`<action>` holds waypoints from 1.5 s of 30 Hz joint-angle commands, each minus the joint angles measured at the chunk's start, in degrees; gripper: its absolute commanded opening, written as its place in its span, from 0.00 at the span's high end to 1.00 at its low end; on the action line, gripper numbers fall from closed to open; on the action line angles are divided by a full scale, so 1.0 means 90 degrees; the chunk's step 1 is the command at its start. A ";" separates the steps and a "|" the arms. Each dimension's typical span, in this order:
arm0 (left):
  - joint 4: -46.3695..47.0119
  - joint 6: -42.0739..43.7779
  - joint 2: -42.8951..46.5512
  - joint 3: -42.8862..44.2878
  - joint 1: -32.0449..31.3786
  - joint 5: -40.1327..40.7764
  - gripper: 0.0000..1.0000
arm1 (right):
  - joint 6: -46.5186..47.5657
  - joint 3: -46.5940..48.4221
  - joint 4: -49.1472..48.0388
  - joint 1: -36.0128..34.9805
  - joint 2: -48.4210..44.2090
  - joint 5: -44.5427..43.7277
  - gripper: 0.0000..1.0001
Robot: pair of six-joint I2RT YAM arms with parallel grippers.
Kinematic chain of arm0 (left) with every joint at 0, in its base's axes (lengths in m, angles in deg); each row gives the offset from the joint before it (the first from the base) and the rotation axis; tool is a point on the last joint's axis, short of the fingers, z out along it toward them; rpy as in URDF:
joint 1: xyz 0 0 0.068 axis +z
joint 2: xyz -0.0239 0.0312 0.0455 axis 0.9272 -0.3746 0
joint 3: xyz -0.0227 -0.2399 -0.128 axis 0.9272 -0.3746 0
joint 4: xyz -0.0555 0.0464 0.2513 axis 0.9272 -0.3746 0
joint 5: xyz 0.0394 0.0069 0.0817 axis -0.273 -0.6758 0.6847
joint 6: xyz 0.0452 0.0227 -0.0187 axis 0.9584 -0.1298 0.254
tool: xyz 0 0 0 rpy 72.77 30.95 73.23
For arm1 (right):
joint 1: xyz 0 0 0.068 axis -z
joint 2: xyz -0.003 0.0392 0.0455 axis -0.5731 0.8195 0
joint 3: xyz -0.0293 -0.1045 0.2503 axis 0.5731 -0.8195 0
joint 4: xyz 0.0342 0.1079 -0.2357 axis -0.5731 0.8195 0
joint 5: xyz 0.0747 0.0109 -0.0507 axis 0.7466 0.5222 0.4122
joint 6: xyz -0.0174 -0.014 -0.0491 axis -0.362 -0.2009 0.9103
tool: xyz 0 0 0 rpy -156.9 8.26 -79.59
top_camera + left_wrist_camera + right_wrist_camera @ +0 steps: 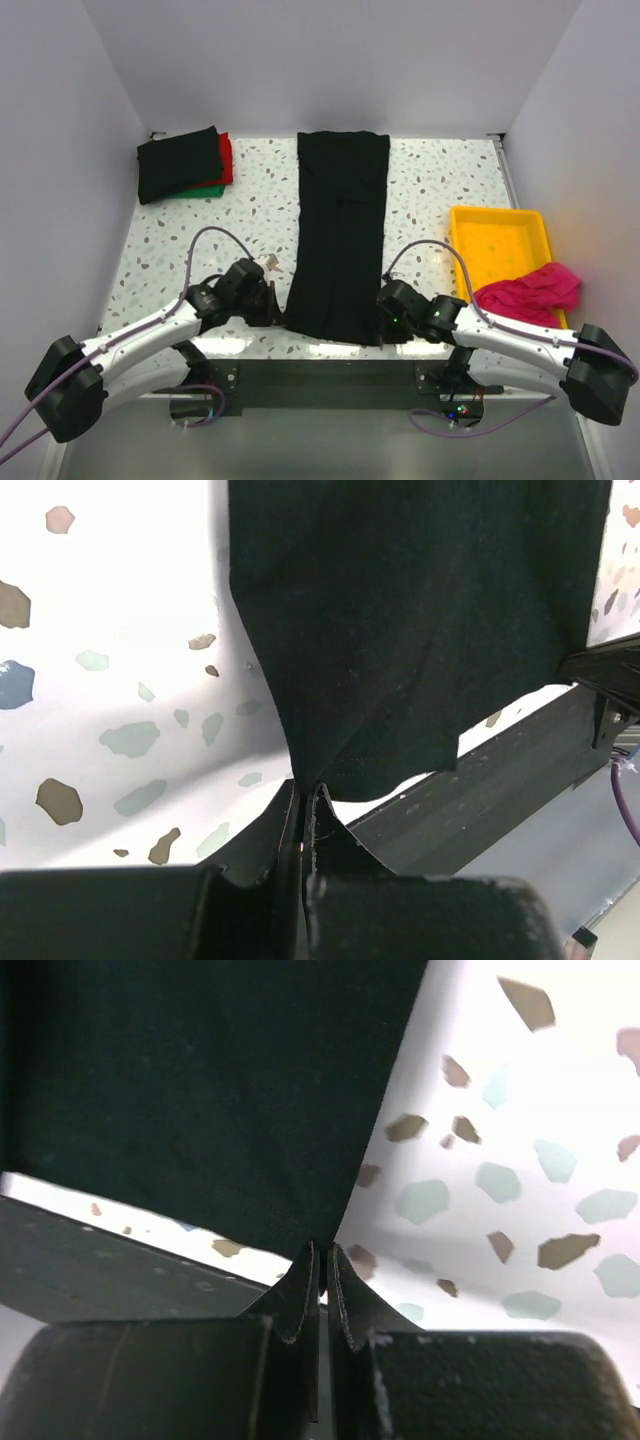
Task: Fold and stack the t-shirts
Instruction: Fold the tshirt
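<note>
Black t-shirt (340,240): centre of frame, a long narrow strip with its sides folded in; the cross-fold is not yet done.
Left gripper (275,308): clamped on its lower-left corner.
Right gripper (385,318): clamped on its lower-right corner.
Folded stack (180,165): upper left, black over red over green, apparently finished.
Pink t-shirt (530,288): crumpled at right, over the yellow tray (497,212) edge; unfolded.

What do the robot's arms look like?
Each arm is a long white tube with chunky black joints: the left arm and the right arm match. A thin purple cable loops over each. The left hand and right hand are black, with two flat fingers.
</note>
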 commanded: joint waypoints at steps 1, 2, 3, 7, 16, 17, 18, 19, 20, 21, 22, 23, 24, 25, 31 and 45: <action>-0.0074 -0.0211 0.0261 -0.0137 -0.0024 0.0038 1.00 | -0.0218 -0.0300 0.0132 -0.0027 -0.0197 -0.0028 1.00; -0.0045 -0.0250 0.0300 -0.0234 -0.0014 -0.0010 1.00 | -0.0228 -0.0349 0.0103 -0.0037 -0.0207 -0.0008 1.00; 0.0004 -0.0289 0.0339 -0.0293 -0.0023 -0.0049 1.00 | -0.0257 -0.0437 0.0083 -0.0037 -0.0227 -0.0018 1.00; 0.0627 -0.0338 0.0359 -0.0674 -0.0053 -0.0537 1.00 | -0.0238 -0.0526 -0.0025 -0.0027 -0.0247 0.0080 1.00; -0.0208 0.0052 0.0359 0.0299 -0.0287 -0.0120 0.52 | 0.0240 0.0538 0.1351 -0.0027 -0.1181 -0.0369 0.68; -0.0471 0.0062 0.0398 0.0853 -0.0287 0.0607 0.49 | 0.0279 0.0645 0.1420 -0.0037 -0.1290 -0.0399 0.67; -0.0803 0.0091 0.0359 0.1119 -0.0210 0.0924 0.45 | 0.0357 0.0830 0.1479 -0.0027 -0.1378 -0.0437 0.66; -0.0912 0.0092 0.0272 0.1393 -0.0112 0.1159 0.44 | 0.0406 0.0919 0.1431 -0.0027 -0.1408 -0.0428 0.66; -0.0914 0.0179 0.0145 0.1908 0.0024 0.1287 0.43 | 0.0484 0.1055 0.1256 -0.0027 -0.1360 -0.0418 0.66; -0.0836 0.0247 -0.0262 0.2164 0.0335 0.1549 0.43 | 0.0523 0.1105 0.1129 -0.0027 -0.1273 -0.0360 0.66; -0.0777 0.0296 -0.0537 0.2631 0.0502 0.1813 0.43 | 0.0572 0.1163 0.0973 -0.0027 -0.0991 -0.0263 0.66; -0.0613 0.0529 -0.0820 0.2839 0.0697 0.1796 0.43 | 0.0650 0.1222 0.0594 -0.0027 -0.0834 -0.0156 0.67; -0.0224 0.0628 -0.1470 0.3044 0.1086 0.1748 0.43 | 0.0699 0.1261 0.0407 -0.0027 -0.0687 -0.0068 0.67; 0.0021 0.0725 -0.1815 0.3384 0.1244 0.1564 0.44 | 0.0738 0.1281 0.0202 -0.0066 -0.0502 0.0049 0.68; 0.1682 0.1428 -0.5038 0.5044 0.2251 0.0013 0.46 | 0.1090 0.1886 -0.0795 -0.0329 0.0856 -0.0125 0.69; 0.1890 0.2689 -0.8146 0.7645 0.2584 -0.0050 0.55 | 0.1334 0.2336 -0.1558 -0.1189 0.2097 -0.1423 0.69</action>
